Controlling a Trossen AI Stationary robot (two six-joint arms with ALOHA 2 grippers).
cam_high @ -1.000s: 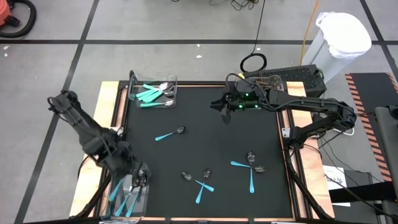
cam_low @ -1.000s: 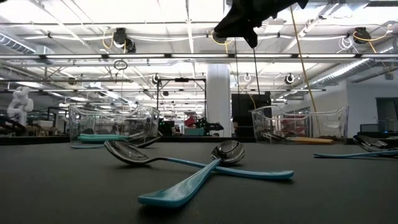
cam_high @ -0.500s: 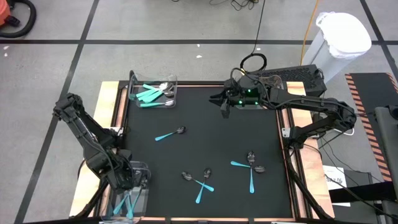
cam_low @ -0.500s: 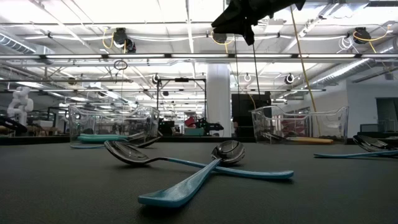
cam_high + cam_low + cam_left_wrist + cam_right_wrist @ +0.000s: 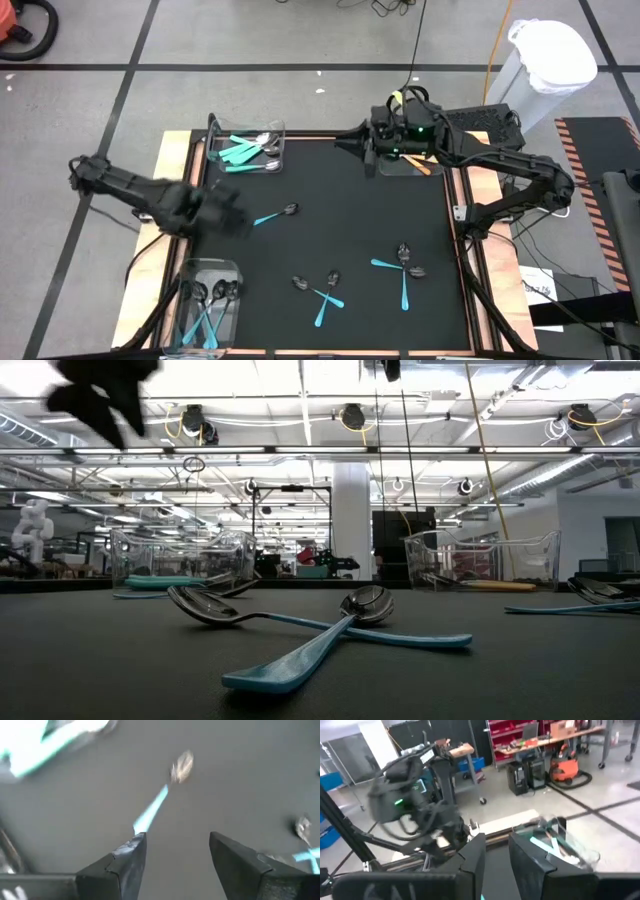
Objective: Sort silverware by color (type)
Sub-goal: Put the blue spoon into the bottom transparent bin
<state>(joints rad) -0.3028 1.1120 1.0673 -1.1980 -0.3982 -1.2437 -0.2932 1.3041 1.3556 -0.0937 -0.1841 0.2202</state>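
Note:
Teal-handled silverware lies on the black mat: a lone spoon [image 5: 273,215], a crossed pair [image 5: 322,290] and a small group [image 5: 400,265]. More teal pieces fill the far-left bin [image 5: 247,148] and the near-left bin [image 5: 208,310]. My left gripper [image 5: 228,213] hangs open above the mat's left side, just left of the lone spoon [image 5: 152,810], with nothing between its fingers. My right gripper [image 5: 352,148] hovers at the far edge beside the far-right bin [image 5: 405,165]. Its fingers [image 5: 475,855] stand a narrow gap apart and nothing shows between them.
An orange piece [image 5: 425,168] lies in the far-right bin. In the low view the crossed spoons [image 5: 330,635] are closest, with both far bins behind them. The mat's middle is bare between the lone spoon and the right gripper. A white bag-lined trash can [image 5: 550,55] stands beyond the table.
My left gripper has risen from over the near-left bin and swung toward the far edge, ending beside the lone spoon; it is blurred with motion. My right gripper has drifted toward the far edge and a little to the right, toward the far-right bin.

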